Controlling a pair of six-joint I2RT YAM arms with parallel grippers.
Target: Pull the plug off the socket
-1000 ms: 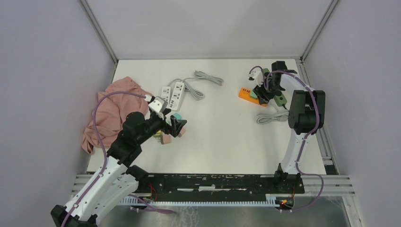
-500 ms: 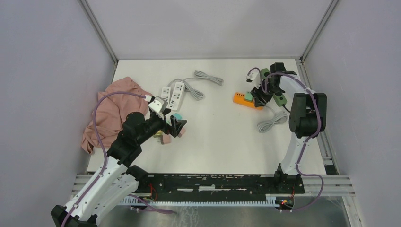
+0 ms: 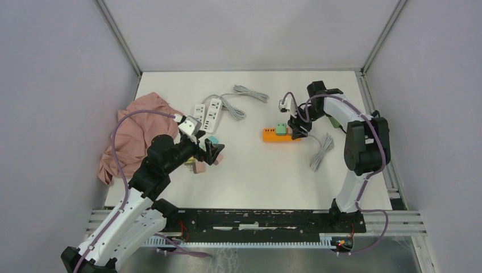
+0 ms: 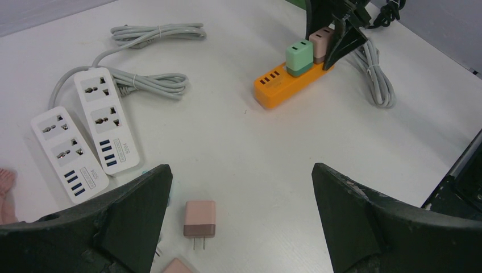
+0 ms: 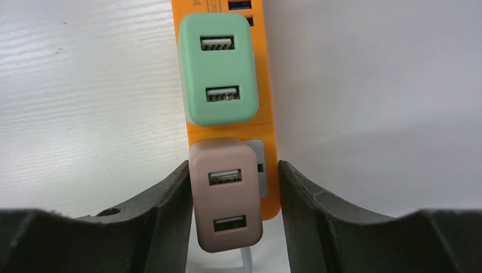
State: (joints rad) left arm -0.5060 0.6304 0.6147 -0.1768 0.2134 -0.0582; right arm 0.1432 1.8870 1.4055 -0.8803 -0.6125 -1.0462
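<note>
Pinching: right gripper (image 5: 233,170) is closed in around the pink plug (image 5: 226,193); one finger is against the plug's side, the other against the edge of the orange power strip (image 5: 266,85)
Task thing: the pink plug is seated in the strip's end socket, overhanging one side, not pulled out
Strip location: held just above the table (image 3: 256,176), right of centre, toward the far half
Neighbour: green plug (image 5: 219,68) sits in the next socket, just beside the pink one; both have two USB ports facing up
Cord: grey cord (image 3: 321,149) lies loosely bunched beside the strip's gripper end
Left gripper (image 4: 240,170): fingers spread wide, holding nothing, hovering over the left side of the table
Under left gripper: spare pink adapter (image 4: 200,218) lying flat, prongs visible
Other items: two white power strips (image 4: 105,125) side by side with coiled grey cables; pink cloth (image 3: 136,136) at the left table edge
Arms: well apart
</note>
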